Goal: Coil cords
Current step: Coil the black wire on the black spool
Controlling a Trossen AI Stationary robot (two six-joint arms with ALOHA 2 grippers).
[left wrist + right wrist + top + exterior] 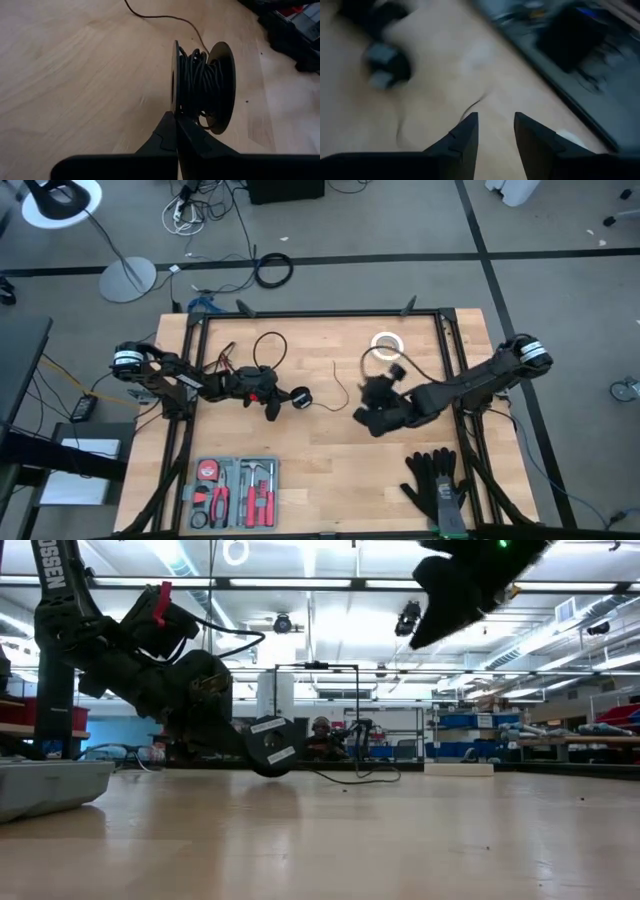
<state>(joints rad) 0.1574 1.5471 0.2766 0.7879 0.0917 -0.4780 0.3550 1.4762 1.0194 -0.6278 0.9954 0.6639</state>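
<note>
item: we are seeing the left gripper (175, 131) pinching the rim of the spool-like puck (202, 87) at mid-table (330, 490), thin black cord (268, 345) looping behind. the right gripper (495, 131) is hanging raised, fingers apart, empty. bare wood is lying open along the front edge.

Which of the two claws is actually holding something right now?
The left gripper, pinched shut on the rim of the black spool wound with cord. The right gripper hangs open and empty above the table.
</note>
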